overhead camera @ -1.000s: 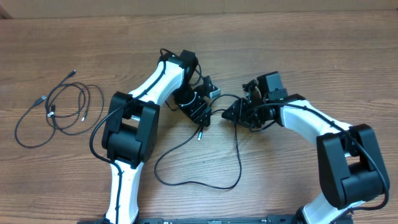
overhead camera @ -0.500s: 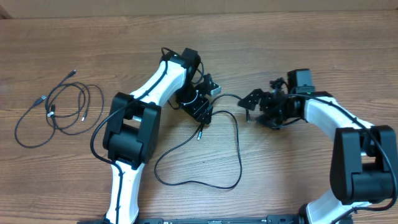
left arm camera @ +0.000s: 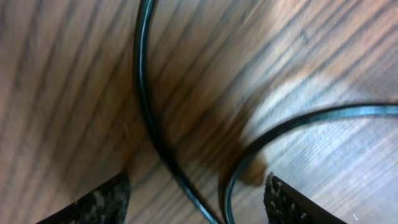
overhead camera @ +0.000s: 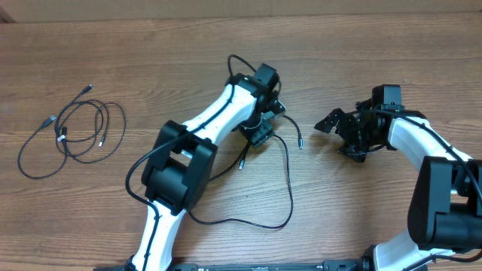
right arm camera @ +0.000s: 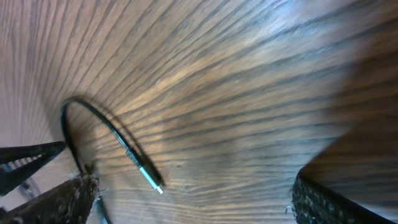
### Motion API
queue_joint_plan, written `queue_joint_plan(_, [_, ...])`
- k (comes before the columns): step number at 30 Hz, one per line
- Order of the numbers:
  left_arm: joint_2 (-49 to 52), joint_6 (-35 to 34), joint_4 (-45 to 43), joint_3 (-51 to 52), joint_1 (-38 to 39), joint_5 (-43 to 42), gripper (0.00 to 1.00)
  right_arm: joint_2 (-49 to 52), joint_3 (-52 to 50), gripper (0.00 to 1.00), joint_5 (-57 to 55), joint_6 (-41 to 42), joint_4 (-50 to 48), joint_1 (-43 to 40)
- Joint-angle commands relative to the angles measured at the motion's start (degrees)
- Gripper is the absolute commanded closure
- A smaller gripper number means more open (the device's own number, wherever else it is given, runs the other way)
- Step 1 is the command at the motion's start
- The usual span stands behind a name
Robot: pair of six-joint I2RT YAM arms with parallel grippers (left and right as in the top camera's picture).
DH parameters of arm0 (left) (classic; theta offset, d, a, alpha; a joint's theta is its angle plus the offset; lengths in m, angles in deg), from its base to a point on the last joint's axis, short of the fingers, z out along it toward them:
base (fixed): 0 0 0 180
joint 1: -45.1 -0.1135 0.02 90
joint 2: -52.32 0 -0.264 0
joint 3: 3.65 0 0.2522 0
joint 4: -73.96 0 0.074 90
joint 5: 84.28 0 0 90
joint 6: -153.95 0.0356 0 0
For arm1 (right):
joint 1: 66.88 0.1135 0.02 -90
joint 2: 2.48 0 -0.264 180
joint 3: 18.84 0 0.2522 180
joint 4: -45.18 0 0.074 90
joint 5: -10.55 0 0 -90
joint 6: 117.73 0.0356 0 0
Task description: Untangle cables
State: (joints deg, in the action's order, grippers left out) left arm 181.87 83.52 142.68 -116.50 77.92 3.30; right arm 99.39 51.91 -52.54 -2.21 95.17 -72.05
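Observation:
A loose black cable [overhead camera: 290, 188] lies in a big loop on the wooden table's middle, one plug tip [overhead camera: 241, 165] on the left, the other plug tip [overhead camera: 300, 144] on the right. My left gripper [overhead camera: 260, 135] hangs low over its upper part. In the left wrist view its fingers [left arm camera: 99, 202] stand apart, open, with two cable strands [left arm camera: 143, 106] on the wood between them. My right gripper [overhead camera: 339, 137] is wide open to the right of the cable. In the right wrist view, the silver-tipped plug [right arm camera: 151, 178] lies free ahead of that gripper [right arm camera: 193, 190]. More cables [overhead camera: 83, 132] lie coiled at far left.
The left arm's white links [overhead camera: 218, 120] stretch diagonally over the loop's left side. The right arm [overhead camera: 422, 143] comes in from the right edge. Thicker black wires run along both arms. Bare wood [overhead camera: 361, 218] lies between the loop and the right arm.
The right gripper opened, let go of the cable end and drew away to the right. The left gripper shifted right along the cable. The freed plug now lies on the table.

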Motion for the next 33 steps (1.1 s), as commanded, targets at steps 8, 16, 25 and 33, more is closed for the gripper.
queue_joint_plan(8, [5.3,6.4,-5.0,2.5,1.3,-4.3,0.25,0.0,0.3,0.0,-5.5,-0.1,0.0,-0.2])
queue_joint_plan(16, [5.4,6.3,-6.7,3.1,1.3,-6.2,0.48,0.0,0.3,0.0,-5.5,-0.1,0.0,-0.2])
queue_joint_plan(25, [5.4,6.1,-7.8,3.4,1.3,-6.3,0.87,0.0,0.3,0.0,-5.5,-0.1,0.0,-0.2])
queue_joint_plan(33, [5.4,5.9,-7.9,3.4,1.3,-6.4,0.95,0.0,0.3,0.0,-5.5,-0.1,0.0,-0.2])
